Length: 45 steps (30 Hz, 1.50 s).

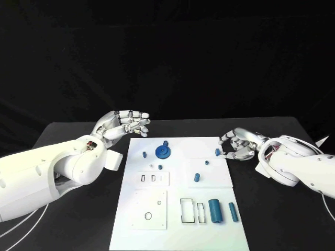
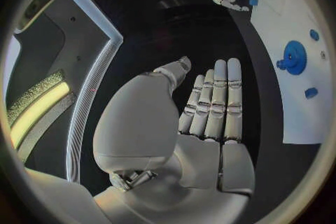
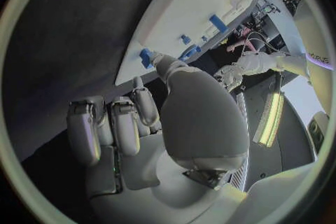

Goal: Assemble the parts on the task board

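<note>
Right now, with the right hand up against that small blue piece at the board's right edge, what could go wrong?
1. The right hand reaches the small blue peg only with a fingertip, at the very edge of the task board; a push could tip it or nudge it off onto the table.
2. Other small parts stand close by; a sweep inward may knock them.
3. The left hand hovers off the board, so nothing steadies it.
</note>
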Motion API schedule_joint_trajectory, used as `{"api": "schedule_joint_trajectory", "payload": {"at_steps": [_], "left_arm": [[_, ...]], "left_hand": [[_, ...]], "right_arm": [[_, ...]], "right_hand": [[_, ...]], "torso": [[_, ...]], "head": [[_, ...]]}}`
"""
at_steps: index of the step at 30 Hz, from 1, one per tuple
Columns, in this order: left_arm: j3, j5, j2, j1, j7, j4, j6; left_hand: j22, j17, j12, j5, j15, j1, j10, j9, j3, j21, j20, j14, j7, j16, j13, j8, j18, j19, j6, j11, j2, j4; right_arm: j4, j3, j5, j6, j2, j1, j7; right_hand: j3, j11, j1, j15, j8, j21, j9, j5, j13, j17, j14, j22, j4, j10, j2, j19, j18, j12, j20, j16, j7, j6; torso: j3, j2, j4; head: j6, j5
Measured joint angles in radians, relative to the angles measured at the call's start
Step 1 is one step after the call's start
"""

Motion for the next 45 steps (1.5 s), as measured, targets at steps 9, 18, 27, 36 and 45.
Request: {"api": "schedule_joint_trajectory", "payload": {"at_steps": [9,18,27,36,45], "left_arm": [[0.0,0.0,0.0,0.0,0.0,-0.001,0.0],[0.0,0.0,0.0,0.0,0.0,-0.002,0.001],[0.0,0.0,-0.002,0.0,0.0,-0.002,0.001],[0.0,-0.001,-0.003,0.0,-0.001,-0.001,0.002],[0.0,-0.001,-0.004,0.0,-0.001,-0.001,0.002]], "left_hand": [[0.0,0.0,0.0,0.0,0.0,0.0,0.0,0.0,0.0,0.0,0.0,0.0,0.0,0.0,0.0,0.0,0.0,0.0,0.0,0.0,0.0,0.0],[0.0,0.0,0.0,0.0,0.0,0.0,0.0,0.0,0.0,0.0,0.0,0.0,0.0,0.0,0.0,0.0,0.0,0.0,0.0,0.0,0.0,0.0],[0.0,0.0,0.0,0.0,0.0,0.0,0.0,0.0,0.0,0.0,0.0,0.0,0.0,0.0,0.0,0.0,0.0,0.0,0.0,0.0,0.0,0.0],[0.0,0.0,0.0,0.0,0.0,0.0,0.0,0.0,0.0,0.0,0.0,0.0,0.0,0.0,0.0,0.0,0.0,0.0,0.0,0.0,0.0,0.0],[0.002,0.001,0.0,0.0,0.004,0.0,0.0,0.0,0.003,0.005,-0.004,-0.004,0.0,0.0,0.0,0.0,0.0,-0.004,0.0,0.0,0.0,-0.003]], "right_arm": [[-0.012,0.0,0.004,0.003,0.018,-0.005,0.002],[-0.016,0.0,0.007,0.006,0.033,-0.008,0.003],[-0.024,-0.001,0.009,0.01,0.037,-0.009,0.002],[-0.027,-0.001,0.009,0.016,0.042,-0.01,0.001],[-0.033,-0.001,0.009,0.019,0.045,-0.013,-0.002]], "right_hand": [[0.014,-0.008,0.013,0.0,0.013,0.009,0.001,0.004,0.0,0.0,0.0,0.0,0.0,0.014,0.013,0.0,0.0,0.013,0.0,0.0,-0.005,0.033],[0.047,-0.015,0.012,-0.008,0.026,0.016,0.003,0.004,0.0,0.0,0.0,0.0,-0.003,0.028,0.026,0.001,0.0,0.022,-0.006,0.0,-0.019,0.065],[0.06,-0.019,0.016,-0.015,0.036,0.016,0.004,0.0,0.0,0.0,0.0,0.0,-0.01,0.031,0.03,0.003,0.0,0.022,-0.011,0.0,-0.027,0.082],[0.064,-0.022,0.016,-0.015,0.04,0.016,0.006,0.0,0.0,0.0,0.0,0.0,-0.014,0.035,0.03,0.0,0.0,0.022,-0.015,0.0,-0.027,0.083],[0.071,-0.022,0.012,-0.022,0.048,0.016,0.007,0.0,-0.001,0.0,0.0,-0.001,-0.013,0.035,0.033,0.0,0.0,0.022,-0.015,0.0,-0.032,0.095]], "torso": [[0.0,0.0,0.0008],[0.0,-0.001,0.0007],[0.0002,-0.001,0.0002],[0.0006,-0.001,-0.0002],[0.0006,-0.001,-0.0001]], "head": [[-0.002,0.003],[-0.006,0.006],[-0.012,0.004],[-0.015,0.004],[-0.017,0.003]]}}
